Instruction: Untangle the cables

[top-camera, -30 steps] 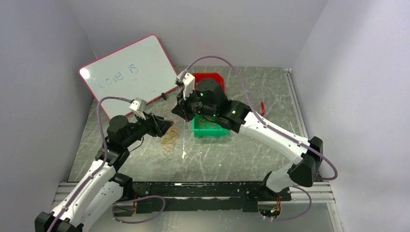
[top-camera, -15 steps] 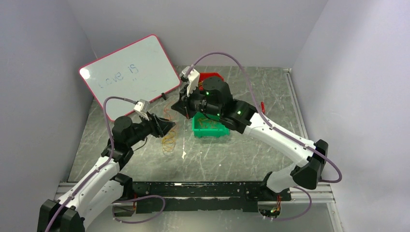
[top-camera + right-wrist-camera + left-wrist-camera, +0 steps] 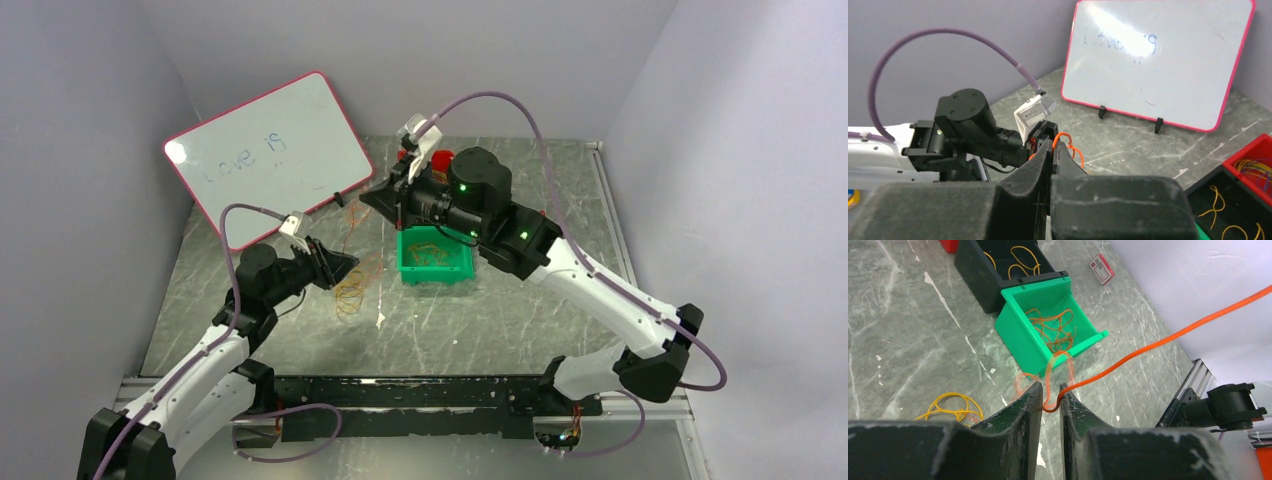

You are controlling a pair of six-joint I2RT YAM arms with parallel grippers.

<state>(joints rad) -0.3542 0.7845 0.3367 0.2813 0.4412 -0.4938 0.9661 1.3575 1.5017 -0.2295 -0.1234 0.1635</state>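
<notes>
Toward the table's [image 3: 903,340] left edge, the left jaws stand a sliver apart with an orange cable [image 3: 1158,343] threaded between them; whether they truly pinch it cannot be told. The cable runs taut away from them, probably so that it pulls free of the other wires. Just beside, loose yellow loops [image 3: 950,407] lie on the table. At mid-table the green bin [image 3: 1018,342] holds orange loops [image 3: 1053,330], apparently sorted by colour. Beyond, raised, the right jaws are pressed together on the cable's other end, stretching it.

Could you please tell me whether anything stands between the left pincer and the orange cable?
Nothing visible does: the orange cable lies between the jaws of the left pincer, which stand narrowly apart, and stretches away to the upper right.
</notes>
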